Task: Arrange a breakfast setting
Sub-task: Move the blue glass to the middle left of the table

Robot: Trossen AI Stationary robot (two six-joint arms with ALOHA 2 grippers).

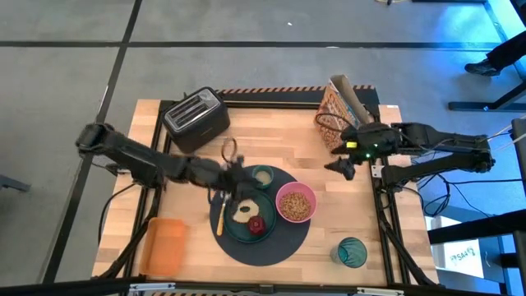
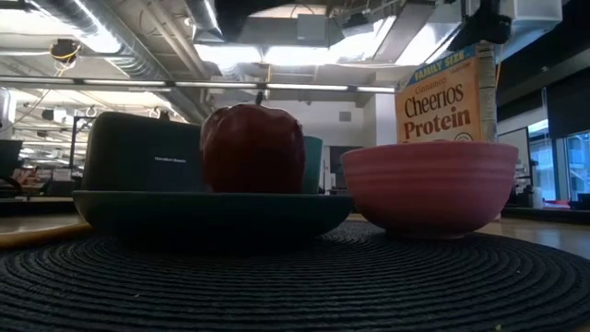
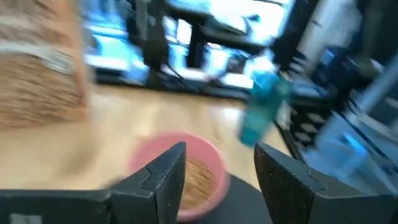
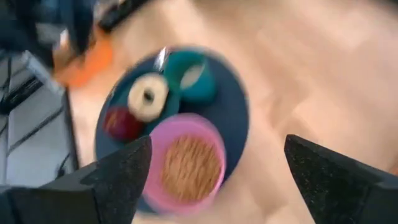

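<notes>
Presently I judge the teal tumbler (image 1: 352,252) remains outside the mat (image 1: 283,241); my empty, parted right gripper should approach it level.

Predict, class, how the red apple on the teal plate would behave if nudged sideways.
The round red apple would probably roll rather than slide. The shallow teal plate has a low rim, which might check it. It looks smooth and glossy, so likely slippery for a pincer.

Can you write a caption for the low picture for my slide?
A red apple on a teal plate beside a pink bowl, with a Cheerios box behind.
</notes>
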